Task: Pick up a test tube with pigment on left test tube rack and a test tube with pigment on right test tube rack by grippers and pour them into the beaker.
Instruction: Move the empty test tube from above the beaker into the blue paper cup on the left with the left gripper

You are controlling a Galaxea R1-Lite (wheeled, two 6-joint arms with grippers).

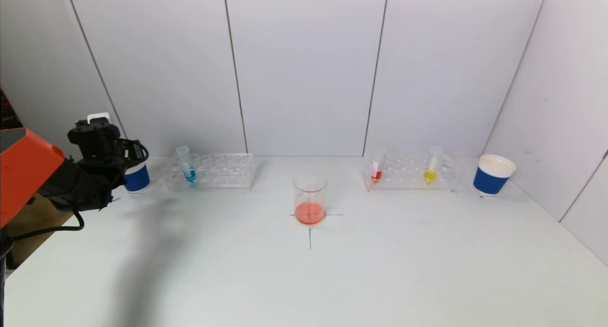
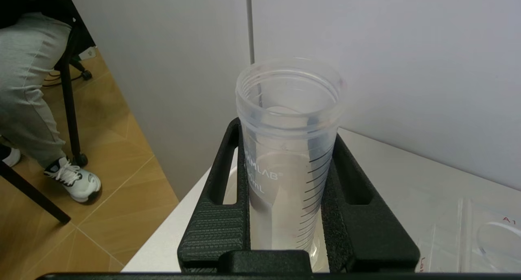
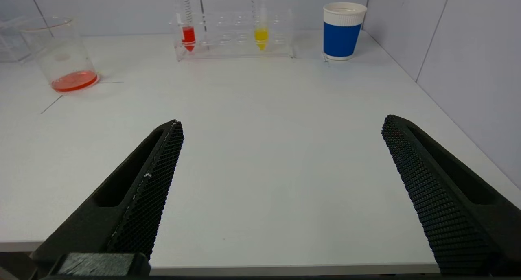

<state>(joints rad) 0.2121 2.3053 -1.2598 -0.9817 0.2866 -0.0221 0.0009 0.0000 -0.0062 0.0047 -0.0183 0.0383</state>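
My left gripper [image 2: 287,133] is shut on a clear, empty graduated test tube [image 2: 289,109], held mouth up. In the head view this gripper [image 1: 121,156] sits at the far left, by the left blue cup [image 1: 137,178], and hides the tube. The left rack [image 1: 223,171] holds a blue-pigment tube [image 1: 188,169]. In the right rack [image 1: 408,173] stand a red tube [image 1: 376,171] and a yellow tube [image 1: 431,171]. Between the racks, the beaker [image 1: 309,199] holds orange-red liquid. My right gripper [image 3: 283,122] is open and empty over the table's near edge.
A second blue cup [image 1: 493,176] stands right of the right rack, close to the side wall. A black cross mark [image 1: 309,232] lies on the white table under the beaker. A seated person's legs [image 2: 28,88] show beyond the table's left edge.
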